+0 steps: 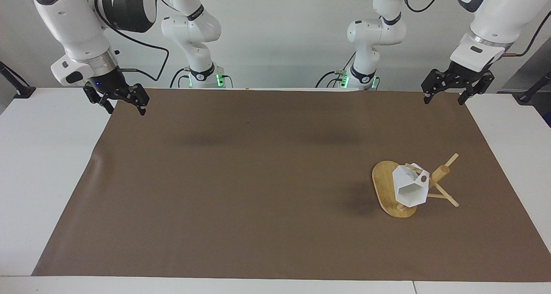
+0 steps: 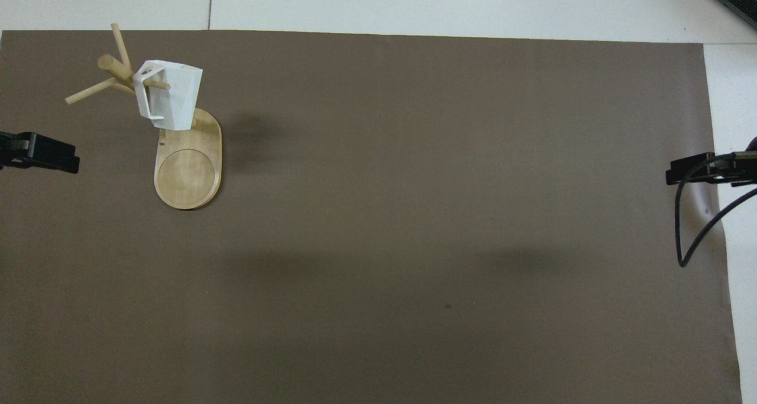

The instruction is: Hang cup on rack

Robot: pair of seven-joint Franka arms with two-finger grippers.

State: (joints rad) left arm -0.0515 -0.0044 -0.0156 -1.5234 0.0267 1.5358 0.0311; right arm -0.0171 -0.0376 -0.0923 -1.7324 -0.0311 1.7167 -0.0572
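The cup [image 1: 411,186] hangs on the rack [image 1: 442,172] at four o'clock in the facing view. The left gripper [image 1: 447,99] at two o'clock and the right gripper [image 1: 126,109] at ten o'clock have fingers apart, holding nothing.

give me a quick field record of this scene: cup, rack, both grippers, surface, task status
cup: white, faceted, hanging by its handle on a rack peg
rack: bamboo mug tree standing toward the left arm's end of the table
left gripper: open, empty, raised over the mat's side edge at its own end
right gripper: open, empty, raised over the mat's side edge at its own end
surface: brown mat on a white table
task status: cup appears hung, neither gripper touching it
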